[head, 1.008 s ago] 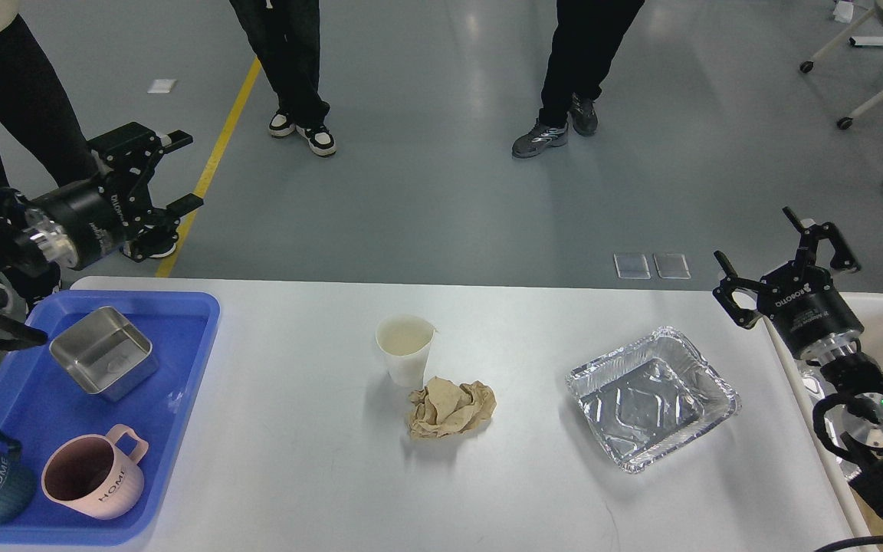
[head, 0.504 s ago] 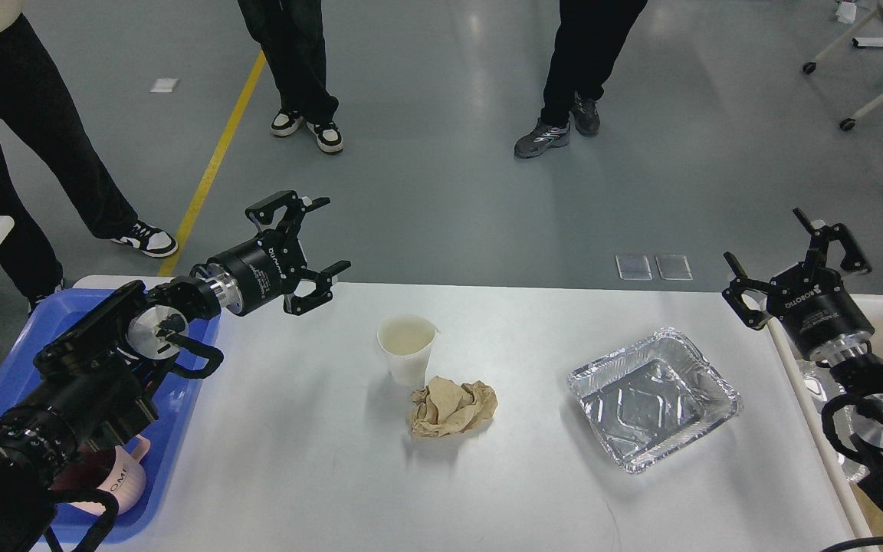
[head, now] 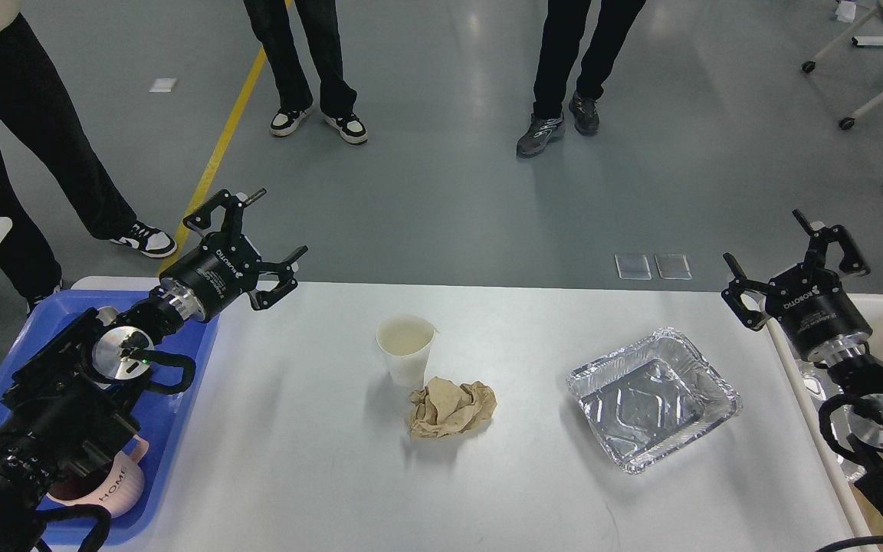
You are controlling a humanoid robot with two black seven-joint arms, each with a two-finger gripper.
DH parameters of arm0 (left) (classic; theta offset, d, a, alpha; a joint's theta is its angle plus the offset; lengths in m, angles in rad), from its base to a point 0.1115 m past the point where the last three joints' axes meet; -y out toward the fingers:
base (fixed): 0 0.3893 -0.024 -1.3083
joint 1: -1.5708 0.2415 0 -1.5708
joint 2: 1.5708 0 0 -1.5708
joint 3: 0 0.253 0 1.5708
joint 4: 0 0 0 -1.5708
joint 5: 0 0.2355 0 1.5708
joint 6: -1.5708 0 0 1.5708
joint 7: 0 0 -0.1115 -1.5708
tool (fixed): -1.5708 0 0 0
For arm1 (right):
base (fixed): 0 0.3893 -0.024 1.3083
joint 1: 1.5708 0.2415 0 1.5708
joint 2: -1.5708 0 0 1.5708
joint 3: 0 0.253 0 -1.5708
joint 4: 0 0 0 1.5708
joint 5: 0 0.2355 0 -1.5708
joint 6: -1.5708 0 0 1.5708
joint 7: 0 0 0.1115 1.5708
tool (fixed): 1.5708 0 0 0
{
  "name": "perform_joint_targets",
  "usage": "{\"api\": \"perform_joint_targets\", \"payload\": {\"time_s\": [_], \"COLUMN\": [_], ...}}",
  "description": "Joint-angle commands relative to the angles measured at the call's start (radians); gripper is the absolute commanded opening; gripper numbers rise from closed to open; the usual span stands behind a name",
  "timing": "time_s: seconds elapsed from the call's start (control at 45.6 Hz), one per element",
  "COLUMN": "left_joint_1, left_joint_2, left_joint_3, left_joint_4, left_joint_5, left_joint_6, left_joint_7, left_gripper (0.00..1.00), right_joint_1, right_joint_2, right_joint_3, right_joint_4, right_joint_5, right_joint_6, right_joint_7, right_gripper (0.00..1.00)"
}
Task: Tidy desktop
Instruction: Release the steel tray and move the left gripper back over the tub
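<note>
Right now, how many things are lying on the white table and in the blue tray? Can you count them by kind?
Paper cup: 1
Crumpled brown paper: 1
Foil tray: 1
Pink mug in the blue tray: 1
Total I can see: 4. My left arm hides much of the blue tray, so more may sit under it.

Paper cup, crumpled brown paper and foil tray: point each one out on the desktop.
paper cup (head: 408,359): head view, on its white outer wall below the rim.
crumpled brown paper (head: 452,409): head view, on the middle of the wad.
foil tray (head: 719,383): head view, on its right rim.
</note>
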Motion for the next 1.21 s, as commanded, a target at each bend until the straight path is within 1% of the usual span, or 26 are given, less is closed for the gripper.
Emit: {"api": "perform_joint_targets", "payload": {"time_s": [0.0,0.307,0.372,0.438,0.482,0.504,0.57,0.614,0.657,0.723,0.789,0.898,0.986,1.096,1.183], "left_joint_1": [-0.008,-0.002,0.000,0.000,0.000,0.000,0.000,0.000,0.001,0.001,0.001,0.007,0.012,0.018,0.020], "left_joint_2": [-0.001,-0.007,-0.007,-0.004,-0.004,-0.004,-0.007,-0.010,-0.015,-0.022,-0.030,-0.039,-0.045,-0.045,-0.045], "left_joint_3": [0.000,0.002,0.002,0.003,0.002,0.003,0.003,0.005,0.006,0.012,0.017,0.017,0.017,0.017,0.017], "left_joint_4": [0.006,0.006,0.006,0.007,0.006,0.006,0.006,0.006,0.006,0.006,0.006,0.004,0.003,0.003,0.003], "left_joint_5": [0.004,0.004,0.004,0.004,0.004,0.004,0.006,0.006,0.006,0.006,0.006,0.006,0.006,0.006,0.006], "left_joint_6": [0.082,0.070,0.070,0.070,0.070,0.069,0.069,0.069,0.069,0.069,0.067,0.067,0.064,0.037,0.024], "left_joint_7": [0.002,-0.001,-0.014,-0.024,-0.029,-0.032,-0.034,-0.035,-0.040,-0.058,-0.081,-0.090,-0.100,-0.107,-0.107], "left_gripper": [0.96,0.96,0.96,0.96,0.96,0.96,0.96,0.96,0.96,0.96,0.96,0.96,0.96,0.96,0.96], "right_joint_1": [0.002,0.008,0.006,0.017,0.021,0.043,0.055,0.061,0.064,0.066,0.074,0.075,0.064,0.045,0.044], "right_joint_2": [0.001,-0.002,-0.007,-0.020,-0.059,-0.126,-0.238,-0.313,-0.394,-0.525,-0.667,-0.878,-1.016,-1.175,-1.249], "right_joint_3": [0.002,-0.006,-0.018,-0.058,-0.093,-0.124,-0.164,-0.190,-0.210,-0.233,-0.277,-0.317,-0.314,-0.310,-0.314], "right_joint_4": [-0.002,0.003,0.004,0.015,0.035,0.094,0.229,0.343,0.456,0.619,0.754,0.960,1.101,1.181,1.199], "right_joint_5": [0.000,-0.002,-0.008,-0.066,-0.133,-0.217,-0.348,-0.443,-0.524,-0.630,-0.702,-0.779,-0.802,-0.802,-0.799], "right_joint_6": [-0.001,-0.002,-0.004,-0.007,-0.008,-0.016,-0.045,-0.071,-0.076,-0.076,-0.073,-0.034,0.004,0.015,0.016], "right_joint_7": [0.000,-0.002,-0.005,-0.011,-0.024,-0.044,-0.080,-0.107,-0.139,-0.201,-0.235,-0.244,-0.245,-0.241,-0.232], "right_gripper": [1.00,1.00,1.00,1.00,1.00,1.00,1.00,1.00,1.00,1.00,1.00,1.00,1.00,1.00,1.00]}}
